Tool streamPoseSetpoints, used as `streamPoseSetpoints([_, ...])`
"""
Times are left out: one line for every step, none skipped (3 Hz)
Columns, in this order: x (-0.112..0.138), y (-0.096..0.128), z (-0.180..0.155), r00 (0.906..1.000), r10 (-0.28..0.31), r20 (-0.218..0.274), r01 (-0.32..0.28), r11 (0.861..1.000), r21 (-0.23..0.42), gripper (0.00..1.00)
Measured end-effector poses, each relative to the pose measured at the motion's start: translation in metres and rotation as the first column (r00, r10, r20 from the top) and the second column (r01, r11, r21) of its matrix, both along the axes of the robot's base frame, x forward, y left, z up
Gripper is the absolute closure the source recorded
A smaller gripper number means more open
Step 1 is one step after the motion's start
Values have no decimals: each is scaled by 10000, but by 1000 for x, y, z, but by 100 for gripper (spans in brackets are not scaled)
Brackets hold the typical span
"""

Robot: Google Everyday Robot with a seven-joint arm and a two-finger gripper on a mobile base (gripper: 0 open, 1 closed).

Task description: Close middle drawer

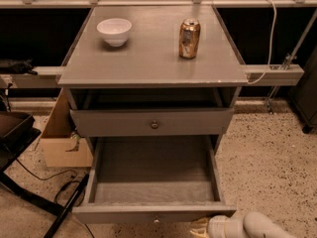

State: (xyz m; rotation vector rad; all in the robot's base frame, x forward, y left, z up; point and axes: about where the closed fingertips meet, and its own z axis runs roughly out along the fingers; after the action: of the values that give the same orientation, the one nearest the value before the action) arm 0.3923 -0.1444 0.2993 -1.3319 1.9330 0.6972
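The middle drawer (153, 213) is pulled far out at the bottom of the camera view. Its deep grey box is empty, and a small round knob sits at the centre of its low front. Above it, the taller-fronted grey drawer (198, 122) with a darker knob stands slightly out. My gripper (200, 227) is at the bottom edge, just below the right end of the middle drawer's front, on the end of my white arm (252, 226). The lowest drawer is out of view.
On the cabinet top (148, 58) stand a white bowl (114, 30) and a gold can (189, 38). A cardboard box (62, 143) sits to the left of the cabinet. A black stand and cables (34, 192) lie at the lower left. Speckled floor (272, 162) lies to the right.
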Motion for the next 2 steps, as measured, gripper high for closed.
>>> streamPoseSetpoints([1, 1, 1, 10000, -26, 77, 25, 10000, 61, 100])
streamPoseSetpoints([11, 4, 7, 9995, -86, 315, 81, 9998, 180, 100])
